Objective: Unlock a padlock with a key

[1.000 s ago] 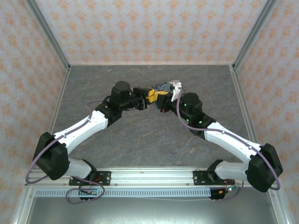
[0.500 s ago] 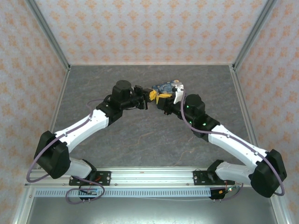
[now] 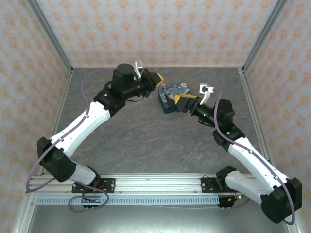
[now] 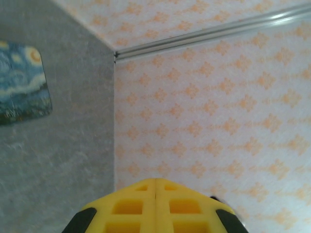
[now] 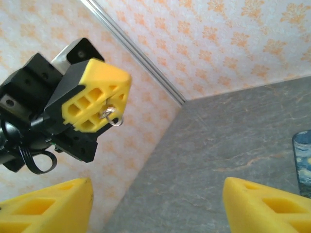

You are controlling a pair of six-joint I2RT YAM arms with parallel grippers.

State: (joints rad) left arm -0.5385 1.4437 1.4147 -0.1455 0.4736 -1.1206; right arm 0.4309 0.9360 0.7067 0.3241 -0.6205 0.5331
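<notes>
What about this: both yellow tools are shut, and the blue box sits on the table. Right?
No. Only the left tool is shut; the right tool is open wide, as the right wrist view shows. The blue box does sit on the table.

The left arm (image 3: 82, 121) rises from its base at the near left and bends at the elbow, wrist pointing to the right. The left gripper (image 3: 156, 80) has its yellow fingers (image 4: 131, 204) pressed flat together, a small silver loop (image 5: 112, 118) poking out at their tip. The right arm (image 3: 248, 155) slants in from the near right. The right gripper (image 5: 156, 189) holds its fingers (image 5: 257, 199) spread wide, aimed at the left one, the two apart.
</notes>
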